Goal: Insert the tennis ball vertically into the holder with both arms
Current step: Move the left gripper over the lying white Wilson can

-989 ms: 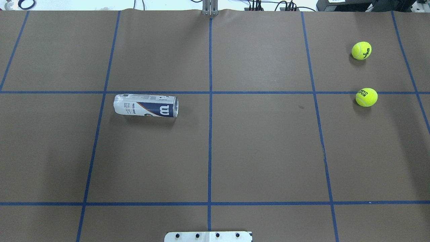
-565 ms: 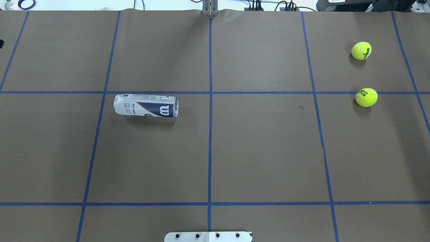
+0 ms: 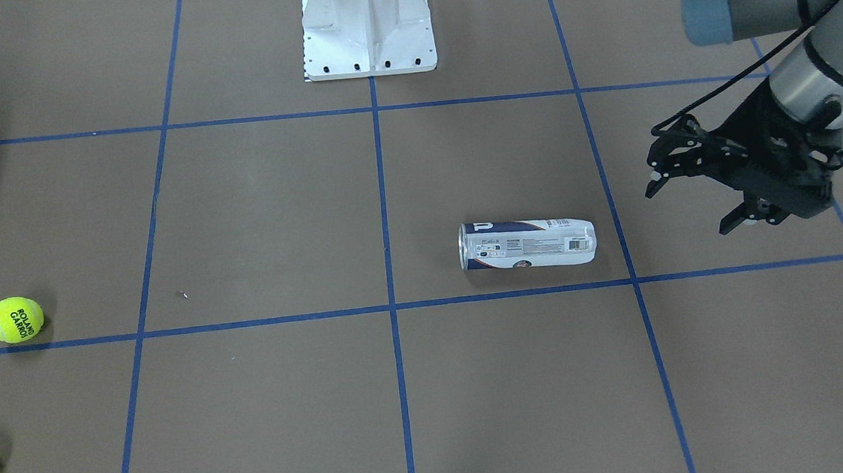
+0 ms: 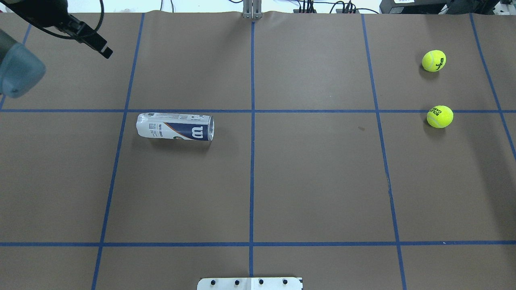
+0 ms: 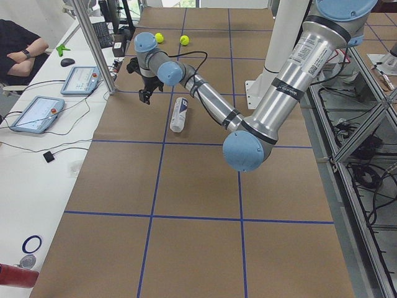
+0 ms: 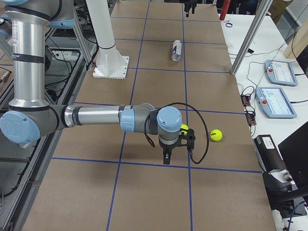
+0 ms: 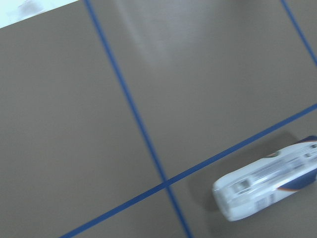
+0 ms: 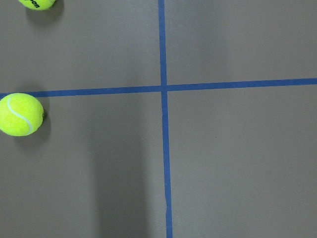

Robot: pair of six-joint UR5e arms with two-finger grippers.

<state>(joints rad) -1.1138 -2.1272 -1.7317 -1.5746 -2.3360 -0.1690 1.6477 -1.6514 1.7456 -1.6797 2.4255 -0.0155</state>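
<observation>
The holder (image 4: 175, 127) lies on its side on the brown table, left of centre, silver rim toward the middle; it also shows as the holder (image 3: 527, 243) and the holder (image 7: 267, 186). The tennis ball (image 4: 440, 116) with black lettering rests far right, also seen as the tennis ball (image 3: 14, 320). My left gripper (image 3: 690, 208) hangs open and empty, beyond the holder's closed end and apart from it. Only one of its fingers (image 4: 96, 42) shows from overhead. My right gripper (image 6: 167, 156) hovers near the balls; it is open.
A second yellow ball (image 4: 433, 60) lies farther back on the right. The white pedestal base (image 3: 368, 30) stands at the robot's side of the table. Blue tape lines grid the surface. A metal post (image 5: 93, 43), tablets and a seated person are beside the table's far edge.
My left arm and gripper have come into the overhead view at the top left corner. The holder and both balls have not moved.
</observation>
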